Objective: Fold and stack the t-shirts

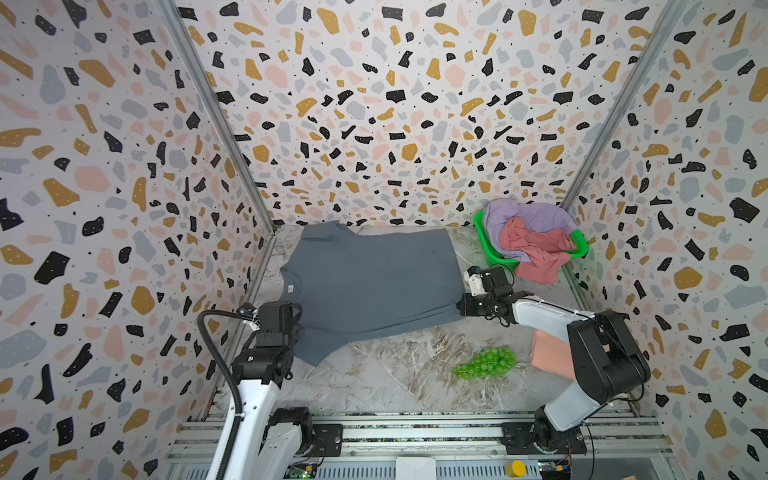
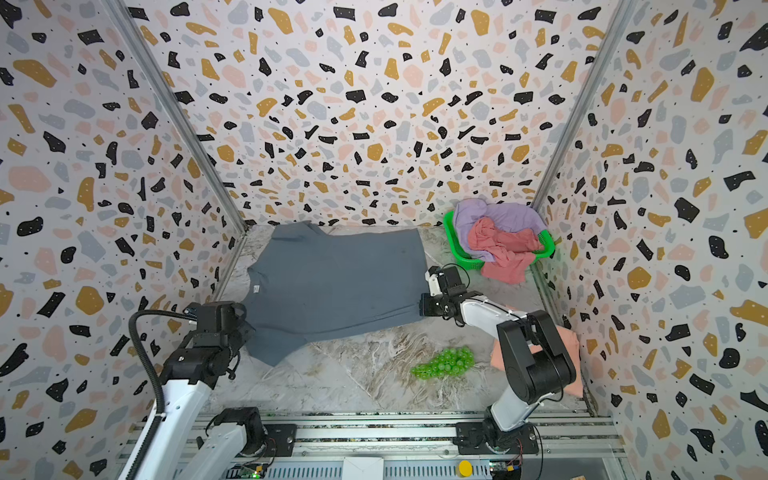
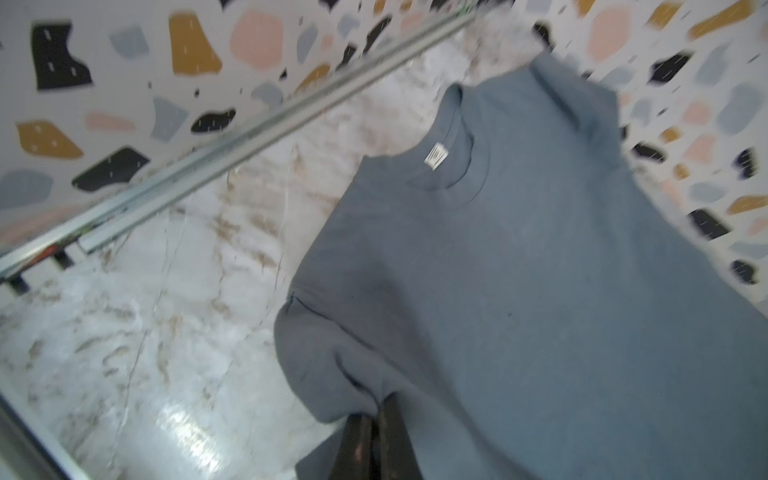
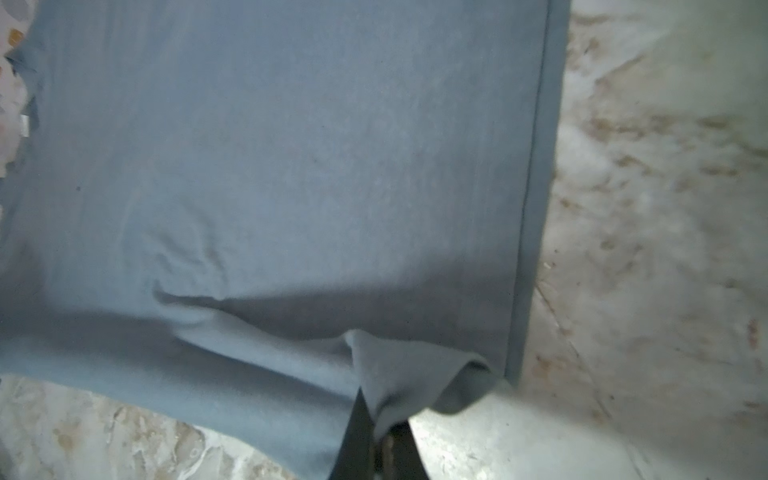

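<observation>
Across the far half of the bench [image 1: 415,374] the slate grey t-shirt [image 1: 365,282] lies spread, its near-left sleeve pinched in the closed left end effector [image 3: 379,411] and its near-right hem corner in the closed right end effector [image 4: 374,417], so uneven pulls could slip the cloth free

Three terrazzo-patterned walls [image 1: 395,104] close in the cell at 9, 12 and 3 o'clock, speckled black, ochre, pink and grey on white. Aluminium corner posts [image 1: 220,120] rise at 11 and 1 o'clock. The marble-look tabletop [image 1: 395,374] is evenly lit, with slotted aluminium rails [image 1: 415,432] along 6 o'clock.
</observation>
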{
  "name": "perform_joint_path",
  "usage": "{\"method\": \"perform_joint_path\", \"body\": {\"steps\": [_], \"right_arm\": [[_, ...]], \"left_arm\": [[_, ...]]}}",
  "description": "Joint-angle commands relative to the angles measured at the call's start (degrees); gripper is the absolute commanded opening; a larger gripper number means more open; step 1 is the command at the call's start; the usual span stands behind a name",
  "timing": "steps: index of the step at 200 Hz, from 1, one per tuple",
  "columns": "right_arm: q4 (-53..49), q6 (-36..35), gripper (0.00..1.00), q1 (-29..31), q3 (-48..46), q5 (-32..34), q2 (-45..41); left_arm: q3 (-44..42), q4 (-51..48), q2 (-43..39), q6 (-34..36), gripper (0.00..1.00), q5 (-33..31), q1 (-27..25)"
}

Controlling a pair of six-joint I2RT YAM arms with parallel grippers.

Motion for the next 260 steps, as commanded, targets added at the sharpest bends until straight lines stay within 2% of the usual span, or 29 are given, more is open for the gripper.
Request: {"method": "perform_joint_path", "body": {"steps": [1,32,76,132,137,141,146,154,160,168,178,189,199,231,260], "right_arm": [[-4.5,-2.6,0.0,0.2,0.2,0.7,-1.5],[-7.4,-3.3,0.0,0.1,0.5,1.1,-2.4],[-14.4,-3.5,0.0,0.1,1.8,3.8,-2.9],[-25.1,-5.0,0.0,-0.3,13.0,8.9,-2.6],[-25.8,-5.1,0.04,-0.7,14.3,9.0,-2.1],[-26.2,-5.0,0.11,-1.0,15.3,9.1,-1.4],[-27.1,-5.0,0.28,-1.2,16.7,9.4,-0.5],[-28.2,-5.4,0.43,-1.4,18.6,10.3,0.9],[-29.0,-5.3,0.49,-1.4,20.0,11.9,1.7],[-29.3,-5.2,0.52,-1.4,21.9,13.2,2.2],[-29.2,-5.4,0.53,-1.4,24.3,13.3,2.5],[-28.1,-5.5,0.53,-1.3,27.3,12.7,2.6],[-27.0,-5.2,0.53,-1.1,29.3,11.6,2.9],[-20.7,-4.4,0.52,0.3,30.4,4.1,5.4],[-15.3,-3.9,0.52,2.8,31.4,-0.5,10.8]], "left_arm": [[2.3,-5.8,1.7,0.9,0.0,2.7,0.3],[-1.2,-7.7,1.1,0.6,0.0,7.5,0.3],[0.8,-13.8,-0.9,0.4,0.0,6.9,0.3],[12.8,-17.2,1.8,-1.0,0.0,12.0,0.3],[13.3,-17.0,2.3,-0.9,0.03,12.8,0.4],[13.3,-16.8,2.7,-0.8,0.08,13.3,0.4],[12.9,-16.7,3.1,0.0,0.18,13.8,0.4],[11.9,-17.4,4.0,0.9,0.33,13.4,0.4],[11.5,-17.8,4.6,1.1,0.48,12.4,0.3],[12.3,-16.8,5.5,2.1,0.66,10.6,0.3],[15.2,-15.0,6.7,2.9,0.76,7.1,0.3],[18.9,-12.1,8.5,4.3,0.8,4.8,0.3],[21.0,-9.6,10.5,5.9,0.81,5.4,-0.1],[16.4,0.6,17.7,12.7,0.78,20.9,-4.2],[11.5,10.2,23.7,15.6,0.78,24.7,-11.9]]}}
